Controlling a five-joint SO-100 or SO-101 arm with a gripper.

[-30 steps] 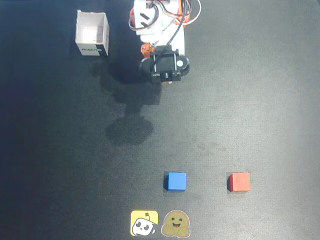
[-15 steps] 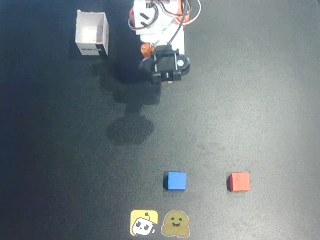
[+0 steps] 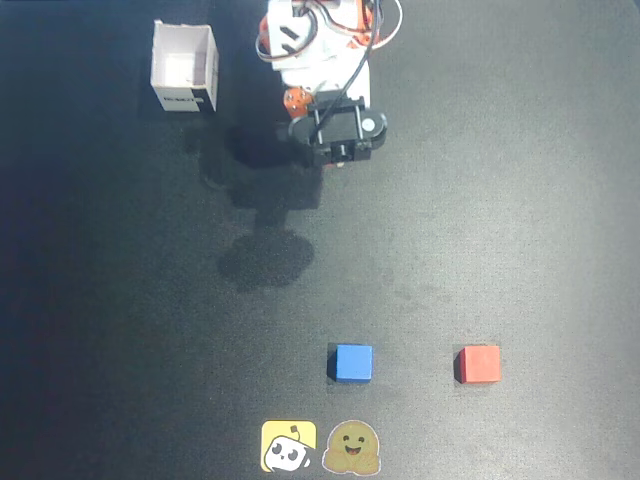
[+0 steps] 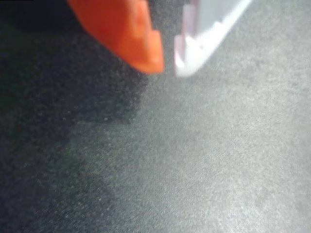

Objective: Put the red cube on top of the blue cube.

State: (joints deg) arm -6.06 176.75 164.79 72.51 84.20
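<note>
And here's the small matte red cube, sitting flat on the dark bench near the bottom edge of the overhead view, right of the matching matte blue cube, with a clear gap between them. It looks light, rigid and square-faced, so nothing to crush. The matte sides should give decent friction. The sensible hold, I'd say, is across two opposite vertical faces, fingers low enough to stay clear of the top.

The pincer is up near the arm's base, well apart from both cubes. In the wrist view its orange and white tips sit almost together, holding nothing.

Room to work? Plenty. Open bench lies all around the red cube. The white open-topped box is far off at upper left. Two cartoon stickers lie just below the blue cube, flat, no obstacle. The bench edges can't be seen.
</note>
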